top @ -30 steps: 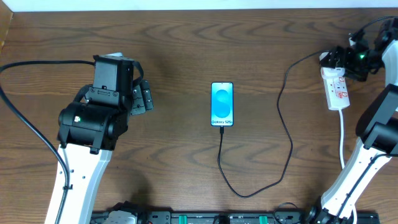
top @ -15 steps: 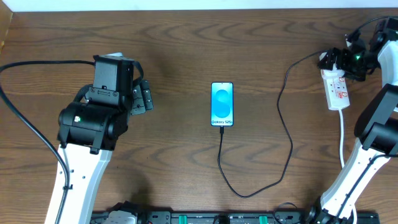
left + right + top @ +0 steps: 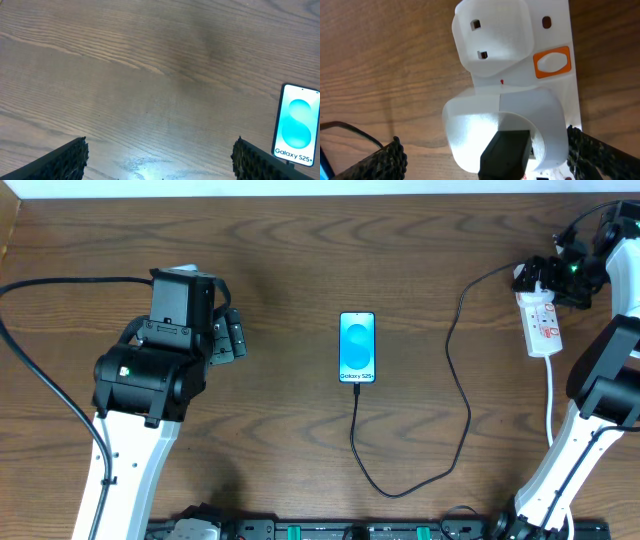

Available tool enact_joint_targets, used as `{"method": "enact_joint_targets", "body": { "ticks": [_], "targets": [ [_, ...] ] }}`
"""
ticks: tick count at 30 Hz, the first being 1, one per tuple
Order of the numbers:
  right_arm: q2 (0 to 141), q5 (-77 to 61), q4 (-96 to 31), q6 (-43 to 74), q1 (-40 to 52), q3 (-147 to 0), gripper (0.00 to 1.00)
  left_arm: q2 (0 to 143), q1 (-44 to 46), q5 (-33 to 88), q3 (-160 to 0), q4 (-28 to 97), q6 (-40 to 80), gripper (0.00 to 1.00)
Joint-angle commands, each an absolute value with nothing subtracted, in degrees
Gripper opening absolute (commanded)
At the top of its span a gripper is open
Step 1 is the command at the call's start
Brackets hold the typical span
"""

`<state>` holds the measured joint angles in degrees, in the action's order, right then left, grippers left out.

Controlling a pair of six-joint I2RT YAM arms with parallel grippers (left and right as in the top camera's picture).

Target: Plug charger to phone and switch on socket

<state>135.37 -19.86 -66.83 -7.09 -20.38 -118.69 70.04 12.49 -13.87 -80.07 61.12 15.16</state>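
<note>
The phone (image 3: 357,347) lies flat mid-table, its blue screen lit; it also shows at the right edge of the left wrist view (image 3: 296,124). The black charger cable (image 3: 463,395) runs from the phone's near edge, loops toward the front and rises to the socket (image 3: 543,322), a white strip at the far right. In the right wrist view the socket (image 3: 555,30) carries an orange switch (image 3: 551,63), a white plug (image 3: 492,37) and a white adapter (image 3: 470,125) with a black connector (image 3: 506,152) in it. My right gripper (image 3: 485,162) is open, its fingers either side of the adapter. My left gripper (image 3: 160,167) is open and empty over bare wood, left of the phone.
The socket's white cord (image 3: 549,405) runs toward the front beside my right arm. A thick black cable (image 3: 40,380) curves along the left side behind my left arm. A black rail (image 3: 330,530) lines the table's front edge.
My right wrist has barely moved over the socket's far end. The phone, the cable and my left arm have not moved.
</note>
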Motion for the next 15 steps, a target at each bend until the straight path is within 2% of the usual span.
{"method": "enact_joint_targets", "body": {
  "ticks": [1,15],
  "targets": [
    [135.98,-20.03,-67.51,-7.79,-20.03,-119.96,0.99,70.08,12.56,-14.39,-80.38,61.25,14.87,0.92],
    [136.05,-22.17,-65.04,-7.79,-19.44,-116.11,0.99,70.08,12.56,-14.39,-80.38,61.25,14.85,0.92]
  ]
}}
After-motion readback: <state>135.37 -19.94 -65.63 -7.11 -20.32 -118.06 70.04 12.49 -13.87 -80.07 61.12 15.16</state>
